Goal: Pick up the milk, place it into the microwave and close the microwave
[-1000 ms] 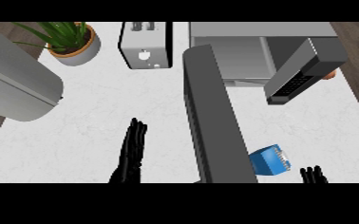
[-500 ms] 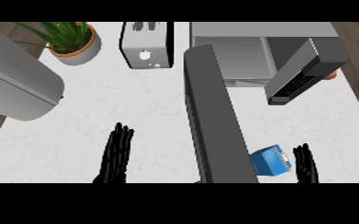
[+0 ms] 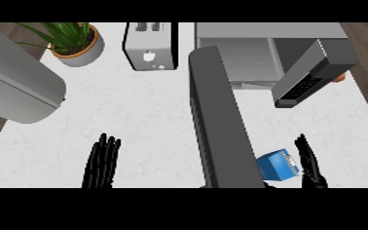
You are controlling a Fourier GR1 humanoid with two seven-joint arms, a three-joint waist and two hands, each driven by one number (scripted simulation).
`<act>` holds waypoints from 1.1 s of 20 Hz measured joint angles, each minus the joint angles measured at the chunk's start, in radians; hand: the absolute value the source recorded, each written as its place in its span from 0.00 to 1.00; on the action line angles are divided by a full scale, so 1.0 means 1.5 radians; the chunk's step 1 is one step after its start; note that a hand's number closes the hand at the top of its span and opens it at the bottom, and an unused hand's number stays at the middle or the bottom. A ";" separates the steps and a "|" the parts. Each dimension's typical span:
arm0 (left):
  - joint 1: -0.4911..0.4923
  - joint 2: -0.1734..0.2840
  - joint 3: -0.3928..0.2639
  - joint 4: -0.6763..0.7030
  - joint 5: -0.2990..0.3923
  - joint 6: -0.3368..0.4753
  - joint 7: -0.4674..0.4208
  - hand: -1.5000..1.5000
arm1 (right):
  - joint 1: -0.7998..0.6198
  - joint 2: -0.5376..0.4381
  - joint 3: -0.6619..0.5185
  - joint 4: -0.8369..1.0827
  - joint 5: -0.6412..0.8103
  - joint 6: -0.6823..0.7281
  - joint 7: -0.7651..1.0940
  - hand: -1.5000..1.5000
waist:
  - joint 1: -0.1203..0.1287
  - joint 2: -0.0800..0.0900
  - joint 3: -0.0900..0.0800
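**Milk waits by the open microwave door**

A white, faintly marbled counter [image 3: 151, 107] fills the view, with dark wood showing at the upper corners. At 11 o'clock stands a potted plant [image 3: 72, 43], at 12 a toaster [image 3: 151, 46], and a large grey curved object [image 3: 25, 90] sits at 9 o'clock. The microwave [image 3: 248, 53] takes up the 1 o'clock area, its door [image 3: 219, 126] swung wide toward 6 o'clock, presumably so the cavity is free to load.

The milk [image 3: 279, 164], a small blue carton, stands at 5 o'clock just beside the door's outer end. The right robot hand [image 3: 310, 163] sits just beside it, fingers straight and released, grasping nothing; it looks placed for a pick. The left robot hand [image 3: 101, 161] rests at 7 o'clock, fingers up, also released.
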 measured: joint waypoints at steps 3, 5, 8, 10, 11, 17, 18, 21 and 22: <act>0.014 0.019 0.015 -0.011 0.010 -0.014 -0.004 0.00 | -0.038 -0.004 -0.022 0.048 -0.011 -0.001 -0.020 1.00 | 0.000 0.000 0.000; 0.019 0.025 0.027 -0.008 0.022 -0.024 -0.012 0.00 | -0.067 -0.004 -0.041 0.094 -0.018 -0.007 -0.048 1.00 | 0.000 0.000 -0.001; 0.025 0.029 0.027 -0.025 0.019 -0.022 0.000 0.00 | -0.086 -0.006 -0.057 0.140 -0.012 -0.027 -0.074 1.00 | 0.000 -0.001 -0.001; 0.032 0.036 0.031 -0.038 0.023 -0.026 0.005 0.00 | -0.108 -0.014 -0.062 0.169 0.000 -0.042 -0.074 1.00 | 0.000 -0.001 -0.001; 0.030 0.035 0.035 -0.034 0.028 -0.029 0.003 0.00 | -0.123 -0.019 -0.068 0.198 0.001 -0.042 -0.083 1.00 | 0.000 -0.001 -0.002; 0.040 0.045 0.054 -0.028 0.047 -0.054 -0.021 0.00 | -0.242 -0.063 -0.074 0.321 0.038 -0.049 -0.067 1.00 | 0.007 0.001 -0.001; 0.043 0.046 0.053 -0.023 0.045 -0.057 -0.029 0.00 | -0.271 -0.078 -0.076 0.349 0.044 -0.042 -0.063 1.00 | 0.012 0.002 -0.001; 0.053 0.052 0.055 -0.022 0.050 -0.068 -0.040 0.00 | -0.345 -0.102 -0.089 0.440 0.047 -0.017 -0.094 1.00 | 0.018 0.004 0.001; 0.051 0.055 0.061 -0.021 0.056 -0.074 -0.042 0.00 | -0.363 -0.106 -0.096 0.464 0.042 -0.003 -0.109 1.00 | 0.018 0.005 0.001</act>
